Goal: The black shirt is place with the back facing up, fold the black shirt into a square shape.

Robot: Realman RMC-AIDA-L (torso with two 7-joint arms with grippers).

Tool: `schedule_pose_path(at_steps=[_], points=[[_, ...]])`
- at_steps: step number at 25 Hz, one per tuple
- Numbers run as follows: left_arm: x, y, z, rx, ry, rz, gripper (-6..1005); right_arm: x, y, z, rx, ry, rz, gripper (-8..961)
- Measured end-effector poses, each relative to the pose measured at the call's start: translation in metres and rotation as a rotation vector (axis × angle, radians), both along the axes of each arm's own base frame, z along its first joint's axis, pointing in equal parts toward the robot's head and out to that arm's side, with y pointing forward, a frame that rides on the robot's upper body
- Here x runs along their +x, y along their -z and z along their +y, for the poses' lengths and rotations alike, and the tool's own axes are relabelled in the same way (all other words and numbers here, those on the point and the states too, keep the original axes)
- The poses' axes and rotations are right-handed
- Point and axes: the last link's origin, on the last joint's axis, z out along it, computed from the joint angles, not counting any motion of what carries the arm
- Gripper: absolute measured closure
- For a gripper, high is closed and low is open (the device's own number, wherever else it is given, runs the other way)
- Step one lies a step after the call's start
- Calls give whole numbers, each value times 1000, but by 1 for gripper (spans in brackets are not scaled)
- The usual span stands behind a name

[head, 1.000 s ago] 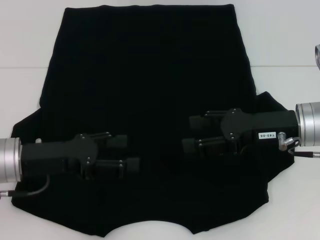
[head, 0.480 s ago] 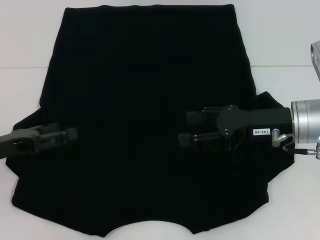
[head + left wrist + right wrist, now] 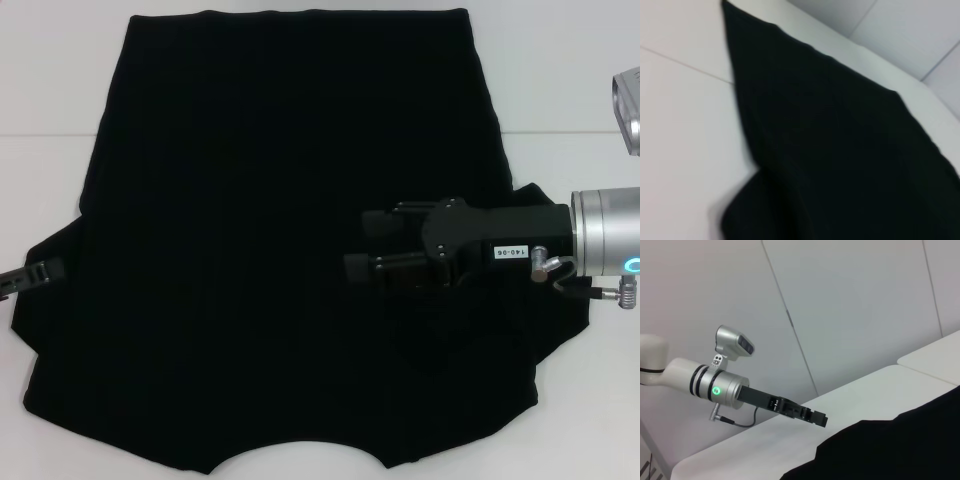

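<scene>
The black shirt [image 3: 280, 200] lies spread flat on the white table [image 3: 60, 80], its curved neckline at the near edge and its hem at the far side. My right gripper [image 3: 362, 243] reaches in from the right above the shirt's right half, open, with nothing between its fingers. At the left border only the tip of my left gripper [image 3: 45, 272] shows, over the shirt's left sleeve. The right wrist view shows the left gripper [image 3: 817, 417] held out above the table beside the shirt [image 3: 900, 445]. In the left wrist view only the shirt [image 3: 840, 150], the table and wall panels appear.
White table surface [image 3: 685, 125] surrounds the shirt on the left, right and far sides. A seam line in the table [image 3: 40, 137] runs across behind the sleeves. Pale wall panels [image 3: 855, 305] stand beyond the table.
My left arm has pulled back to the left, from over the shirt's left half to the picture's edge. The right gripper has shifted a little to the left, still open.
</scene>
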Motion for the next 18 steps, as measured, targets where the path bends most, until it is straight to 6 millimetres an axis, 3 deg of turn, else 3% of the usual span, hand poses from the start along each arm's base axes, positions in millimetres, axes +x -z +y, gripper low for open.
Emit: schedule_pose_path(at_steps=[18], points=[[-16, 1, 5, 1, -103, 93, 97, -3, 0, 2, 8, -2, 5, 102]])
